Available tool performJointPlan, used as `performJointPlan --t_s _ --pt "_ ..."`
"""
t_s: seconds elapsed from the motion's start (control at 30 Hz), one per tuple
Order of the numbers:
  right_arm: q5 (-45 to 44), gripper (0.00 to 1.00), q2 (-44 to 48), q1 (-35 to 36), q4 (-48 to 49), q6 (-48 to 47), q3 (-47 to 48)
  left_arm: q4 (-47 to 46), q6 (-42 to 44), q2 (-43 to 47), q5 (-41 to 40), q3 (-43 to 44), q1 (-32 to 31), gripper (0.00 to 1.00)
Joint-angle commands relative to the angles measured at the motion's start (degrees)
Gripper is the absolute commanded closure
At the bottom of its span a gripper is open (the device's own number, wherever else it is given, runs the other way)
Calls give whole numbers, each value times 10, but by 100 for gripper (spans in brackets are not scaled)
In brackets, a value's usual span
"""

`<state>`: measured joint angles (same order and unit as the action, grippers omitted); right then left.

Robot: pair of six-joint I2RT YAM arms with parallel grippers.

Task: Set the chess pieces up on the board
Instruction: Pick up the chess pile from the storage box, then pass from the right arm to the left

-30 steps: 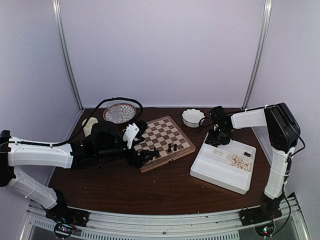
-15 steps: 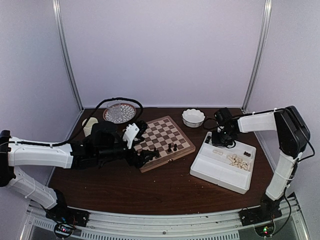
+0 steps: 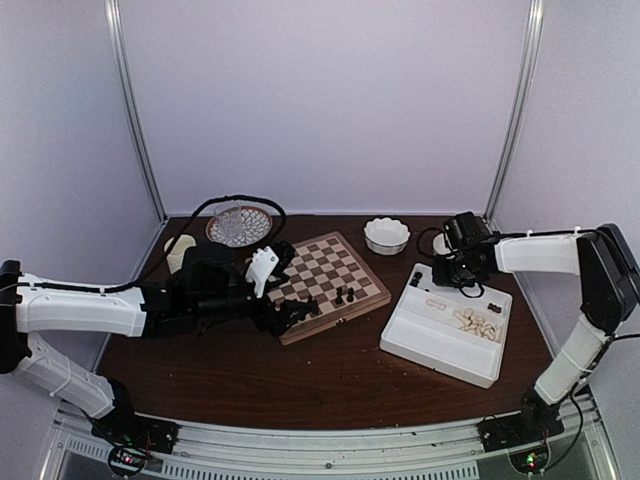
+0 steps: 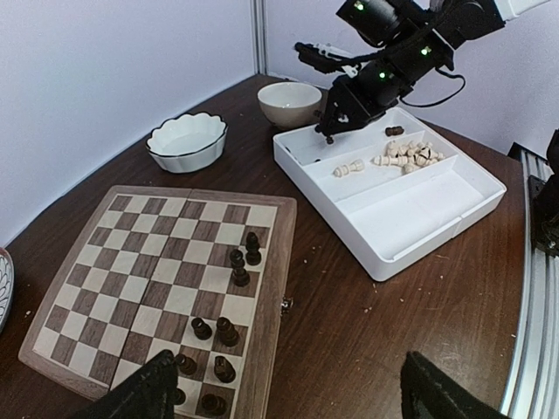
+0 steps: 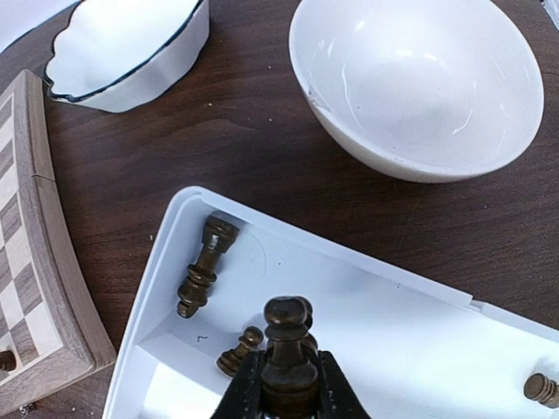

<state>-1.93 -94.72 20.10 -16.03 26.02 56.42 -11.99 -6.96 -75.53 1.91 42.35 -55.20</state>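
Observation:
The board (image 3: 352, 260) (image 4: 131, 262) lies at the middle of the table, with several dark chess pieces (image 4: 238, 266) (image 3: 343, 295) standing near its right edge. My left gripper (image 4: 288, 397) (image 3: 285, 292) hovers open over the board's near corner, holding nothing. My right gripper (image 5: 288, 388) (image 3: 456, 270) is over the far left corner of the white tray (image 5: 419, 349) (image 3: 440, 345), shut on an upright dark piece (image 5: 288, 345). Two more dark pieces (image 5: 203, 266) lie in that corner. Cream pieces (image 3: 478, 322) (image 4: 406, 155) are heaped in another compartment.
A scalloped white dish (image 3: 386, 235) (image 5: 122, 52) and a plain white bowl (image 5: 419, 87) (image 4: 289, 103) stand just beyond the tray. A patterned plate (image 3: 239, 224) and a pale cup (image 3: 180, 250) sit at the back left.
My right gripper has closed on the dark piece and lifted it a little. The left arm has not moved.

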Motion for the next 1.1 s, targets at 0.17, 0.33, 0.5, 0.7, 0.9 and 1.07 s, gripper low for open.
performJointPlan --t_s 0.17,0.33,0.5,0.7,0.9,1.07 --pt "66 91 90 -2 111 -30 -70 -42 -7 0 12 -2 -3 12" --pt "161 92 125 1 174 -10 -105 -51 -3 -4 28 -3 -3 12" --pt "263 92 152 28 293 41 -154 -89 -4 -17 27 -11 -8 16" --pt "307 93 161 109 404 72 -179 -130 -3 -43 35 -14 -16 22" --pt "312 94 174 182 480 83 -193 -201 9 -73 25 -32 -28 27" --pt "309 94 183 228 506 83 -195 -280 56 -85 1 -64 -44 27"
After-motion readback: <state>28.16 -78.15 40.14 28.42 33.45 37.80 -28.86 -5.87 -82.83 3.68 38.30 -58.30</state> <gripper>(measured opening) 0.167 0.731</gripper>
